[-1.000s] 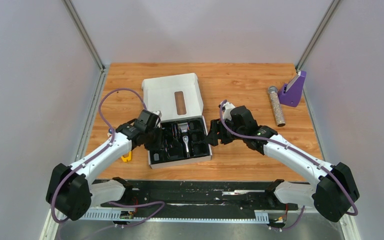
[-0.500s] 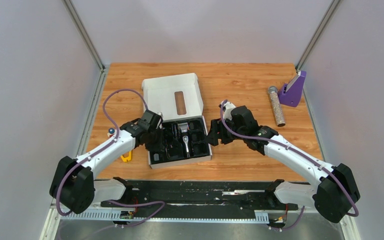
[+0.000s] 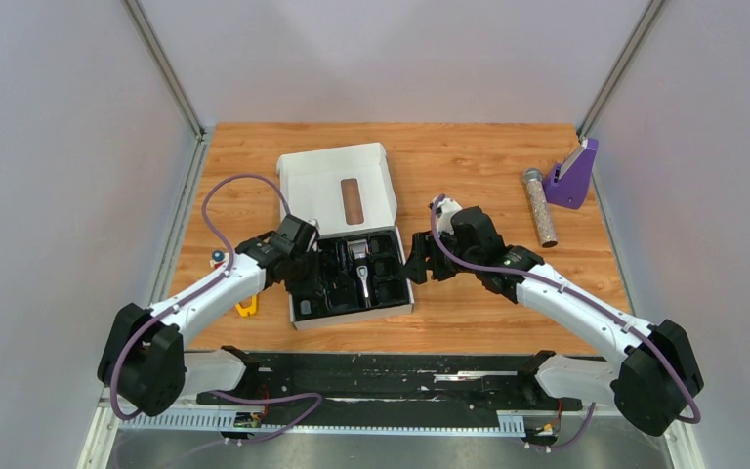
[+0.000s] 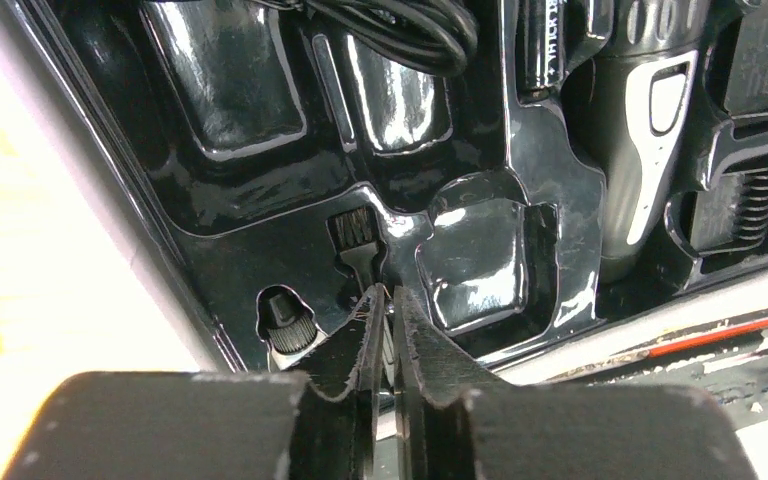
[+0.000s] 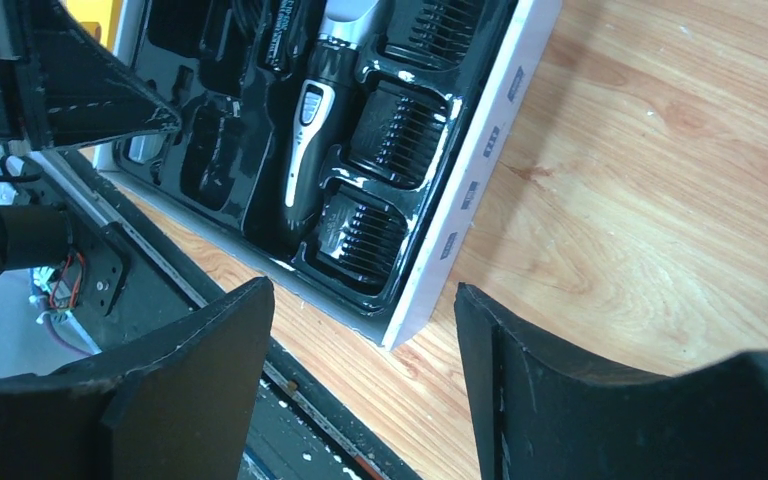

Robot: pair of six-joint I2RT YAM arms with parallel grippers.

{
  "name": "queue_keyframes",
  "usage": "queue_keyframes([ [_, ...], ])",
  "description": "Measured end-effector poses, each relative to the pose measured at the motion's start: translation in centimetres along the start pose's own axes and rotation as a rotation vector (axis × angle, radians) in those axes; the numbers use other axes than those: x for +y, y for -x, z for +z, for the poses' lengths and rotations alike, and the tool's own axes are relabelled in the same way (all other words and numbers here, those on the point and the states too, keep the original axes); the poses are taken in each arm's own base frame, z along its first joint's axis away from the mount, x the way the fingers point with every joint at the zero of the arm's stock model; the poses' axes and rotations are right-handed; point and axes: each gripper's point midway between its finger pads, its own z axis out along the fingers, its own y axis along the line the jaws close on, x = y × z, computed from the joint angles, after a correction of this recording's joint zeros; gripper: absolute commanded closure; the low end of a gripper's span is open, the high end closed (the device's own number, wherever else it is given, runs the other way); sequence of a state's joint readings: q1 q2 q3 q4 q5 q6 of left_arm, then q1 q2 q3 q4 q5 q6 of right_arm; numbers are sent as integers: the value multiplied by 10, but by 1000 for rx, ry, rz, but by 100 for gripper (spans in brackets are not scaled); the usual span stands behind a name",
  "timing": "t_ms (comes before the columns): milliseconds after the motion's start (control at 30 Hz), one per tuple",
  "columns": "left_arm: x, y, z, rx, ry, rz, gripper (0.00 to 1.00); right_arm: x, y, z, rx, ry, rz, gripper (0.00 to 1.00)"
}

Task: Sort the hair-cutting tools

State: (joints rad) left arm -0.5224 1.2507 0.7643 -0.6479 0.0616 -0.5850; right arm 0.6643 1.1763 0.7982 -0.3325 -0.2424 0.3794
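Observation:
The hair-cutting tools lie in a black moulded tray (image 3: 303, 309) inside an open white box. The clipper (image 3: 360, 264) with its silver head lies in the middle and also shows in the right wrist view (image 5: 318, 110). Comb guards (image 5: 398, 128) sit in the pockets beside it. The coiled cord (image 4: 400, 22) lies at the tray's far end. My left gripper (image 3: 305, 274) is low over the tray's left part. In its own view, my left gripper (image 4: 385, 292) is shut on the handle of the thin black stick (image 4: 357, 238), which has bristles at its tip. My right gripper (image 3: 413, 262) is open and empty by the box's right edge (image 5: 362, 288).
The box's white lid (image 3: 322, 186) lies open behind the tray. A yellow plastic piece (image 3: 246, 309) lies left of the box. A glittery cylinder (image 3: 541, 207) and a purple stand (image 3: 573, 176) are at the far right. A small ribbed cap (image 4: 285, 320) sits in a tray pocket.
My left arm has shifted slightly right, but its gripper is still over the tray's left part. The right arm has not moved.

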Motion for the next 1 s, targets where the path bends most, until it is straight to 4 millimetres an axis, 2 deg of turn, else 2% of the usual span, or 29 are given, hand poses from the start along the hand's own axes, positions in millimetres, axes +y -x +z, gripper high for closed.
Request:
queue_keyframes([
  [133,-2,2,-6,-21,-8,-9,71,-8,1,0,-10,-45,2,29],
  [233,0,3,-13,-41,-2,-12,58,-17,4,-1,-20,-98,4,25],
  [367,-1,14,-29,-102,0,-11,43,-31,24,-6,-63,-189,21,18],
  [467,-3,26,-43,-164,-3,-10,30,-50,42,-7,-102,-279,59,15],
  [600,-3,46,-65,-270,2,4,15,-86,57,-9,-123,-406,178,14],
  [733,10,56,-80,-347,37,20,1,-132,63,-8,-115,-545,350,13],
  [900,33,70,-102,-459,122,65,0,-181,61,3,-74,-687,532,13],
  [1000,43,76,-113,-520,167,91,0,-201,59,16,-46,-746,590,13],
])
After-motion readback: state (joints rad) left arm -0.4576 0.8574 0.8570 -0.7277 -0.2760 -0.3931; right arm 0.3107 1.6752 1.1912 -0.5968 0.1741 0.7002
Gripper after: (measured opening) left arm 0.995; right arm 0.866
